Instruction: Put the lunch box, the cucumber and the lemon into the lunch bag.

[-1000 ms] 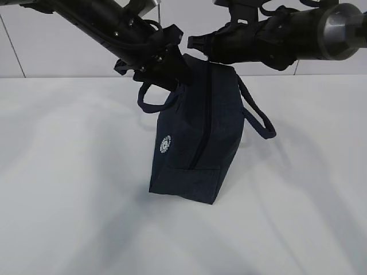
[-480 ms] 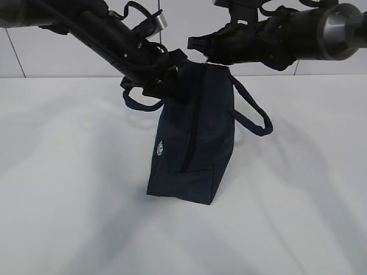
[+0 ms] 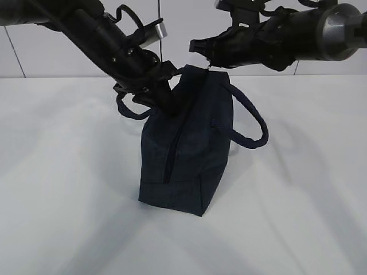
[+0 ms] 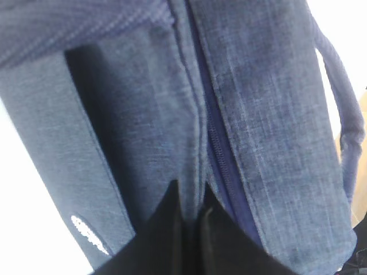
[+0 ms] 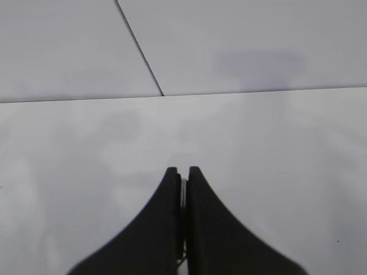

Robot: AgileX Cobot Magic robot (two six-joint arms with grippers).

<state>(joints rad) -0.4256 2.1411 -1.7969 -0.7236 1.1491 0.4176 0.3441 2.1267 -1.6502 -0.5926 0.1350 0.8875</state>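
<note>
lunch bag: stands on end on white bench, zipper facing near-left | left hand: pressed against bag's upper left, by handle | right hand: closed at bag's top corner

We see the boxy dark navy fabric lunch bag standing on end, tilted, zipper shut, one loop handle hanging out toward 3 o'clock.
</note>
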